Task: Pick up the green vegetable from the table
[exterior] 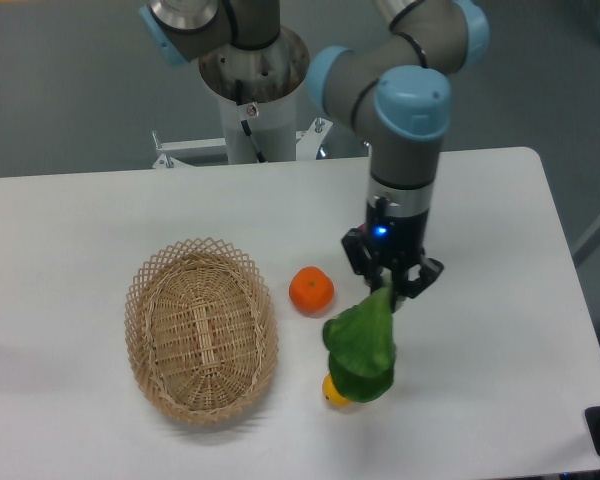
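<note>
Nearest, only a sliver of yellow vegetable [331,391] on the white tabletop [500,400], mostly hidden behind the hanging green vegetable [362,343]. Lifted clear of the tabletop, broad dark leafy end down, narrow stem end up, pinched in the pincer [388,287], closed on that stem. To the left, a woven wicker basket [201,329], lying apart from everything else. Just beyond, an orange [311,290] between basket and pincer, near the leaf but not touching. Farther back, the arm's grey base column [251,90] behind the tabletop's far edge.
</note>
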